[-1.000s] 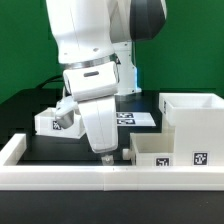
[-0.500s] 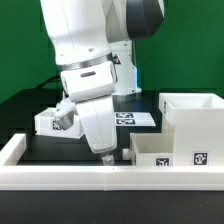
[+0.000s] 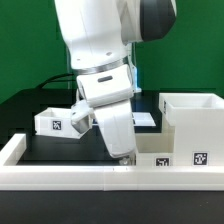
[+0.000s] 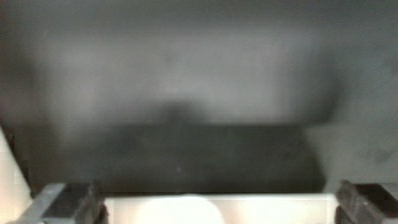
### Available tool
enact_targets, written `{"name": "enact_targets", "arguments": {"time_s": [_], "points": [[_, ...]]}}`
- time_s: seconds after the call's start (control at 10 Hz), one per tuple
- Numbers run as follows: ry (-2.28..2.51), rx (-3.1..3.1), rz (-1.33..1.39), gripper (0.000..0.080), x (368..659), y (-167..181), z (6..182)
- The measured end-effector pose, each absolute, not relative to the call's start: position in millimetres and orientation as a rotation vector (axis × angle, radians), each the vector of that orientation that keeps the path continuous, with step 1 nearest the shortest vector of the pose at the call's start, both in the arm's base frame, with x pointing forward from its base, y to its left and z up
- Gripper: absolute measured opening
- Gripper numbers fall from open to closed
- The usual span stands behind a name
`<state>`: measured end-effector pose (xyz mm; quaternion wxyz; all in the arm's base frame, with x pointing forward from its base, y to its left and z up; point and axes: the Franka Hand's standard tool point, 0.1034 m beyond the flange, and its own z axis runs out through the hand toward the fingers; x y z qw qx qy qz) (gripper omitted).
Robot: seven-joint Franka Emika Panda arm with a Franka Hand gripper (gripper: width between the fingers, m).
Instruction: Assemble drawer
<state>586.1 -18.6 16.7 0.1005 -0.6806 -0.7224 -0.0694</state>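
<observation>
The drawer's large cube-shaped housing (image 3: 195,118) stands at the exterior view's right. One shallow tray (image 3: 168,152) sits at its left side against the front rail. The other tray (image 3: 58,121) lies at the exterior view's left, partly behind the arm. My gripper (image 3: 125,156) hangs low at the near tray's left end. In the wrist view my gripper (image 4: 217,205) has its dark fingers (image 4: 64,202) wide apart, with a white tray wall (image 4: 214,210) between them. The jaws stand open and do not press on it.
A long low white rail (image 3: 50,172) edges the table's front, with a side piece at the exterior view's left (image 3: 12,147). The marker board (image 3: 146,118) lies on the black table behind the arm, mostly hidden.
The arm has swung toward the exterior view's right, carrying the gripper from the middle of the front rail to the near tray's left end. The trays and housing have not moved.
</observation>
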Motion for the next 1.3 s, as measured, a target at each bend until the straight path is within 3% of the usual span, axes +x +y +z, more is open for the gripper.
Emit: {"name": "enact_targets", "arguments": {"time_s": [0.5, 0.7, 0.9, 1.2, 1.3], "points": [[-2.147, -1.976, -0.204, 0.0649, 587.3, 30.3, 17.9], [-2.115, -2.017, -0.189, 0.0649, 587.8, 34.7, 17.4], [-2.106, -2.029, -0.187, 0.0649, 588.1, 32.1, 17.8], [-2.107, -2.051, -0.187, 0.0649, 589.6, -6.2, 24.9], [-2.094, -2.096, -0.189, 0.0649, 590.1, -19.4, 34.7]]}}
